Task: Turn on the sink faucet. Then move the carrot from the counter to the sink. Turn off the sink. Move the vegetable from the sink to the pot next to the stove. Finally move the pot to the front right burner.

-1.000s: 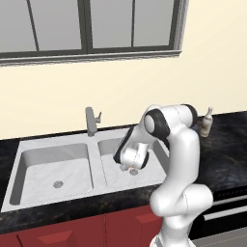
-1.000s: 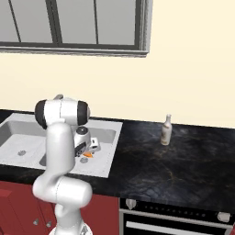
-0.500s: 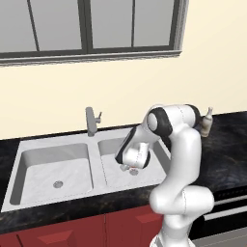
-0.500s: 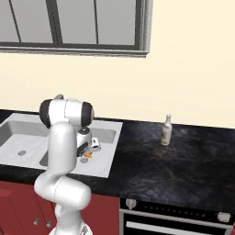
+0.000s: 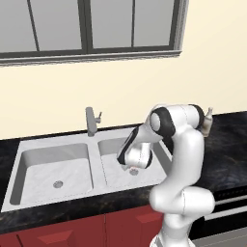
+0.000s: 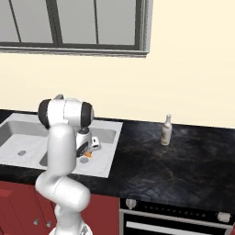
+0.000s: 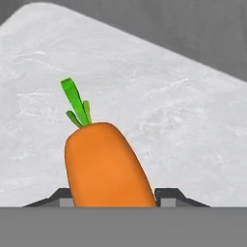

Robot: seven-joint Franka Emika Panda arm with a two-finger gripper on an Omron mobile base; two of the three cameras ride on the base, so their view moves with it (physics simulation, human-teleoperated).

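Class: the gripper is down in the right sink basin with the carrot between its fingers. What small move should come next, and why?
Probably lift straight up. In the hand view the gripper has closed on the carrot, which sits low in the sink; raising it should clear the basin wall before heading for the pot.

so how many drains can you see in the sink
2. The left basin's drain sits near the middle of its floor. In the sink's right basin the second drain shows just below the gripper in the left base view.
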